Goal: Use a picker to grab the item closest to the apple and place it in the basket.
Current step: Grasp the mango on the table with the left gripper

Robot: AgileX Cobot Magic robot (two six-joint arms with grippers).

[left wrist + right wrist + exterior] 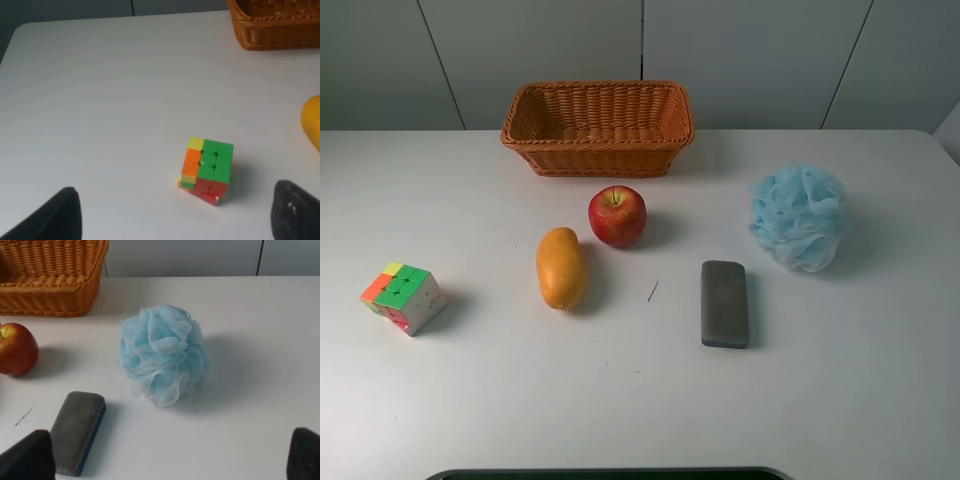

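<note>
A red apple sits mid-table in front of a brown wicker basket. A yellow-orange mango lies just left of and in front of the apple, the closest item to it. Neither arm shows in the high view. In the left wrist view my left gripper is open and empty, low over the table near the cube, with the mango's edge and the basket in sight. In the right wrist view my right gripper is open and empty, with the apple and the basket visible.
A multicoloured puzzle cube sits at the left. A grey board eraser lies right of the mango. A light blue bath pouf rests at the right.
</note>
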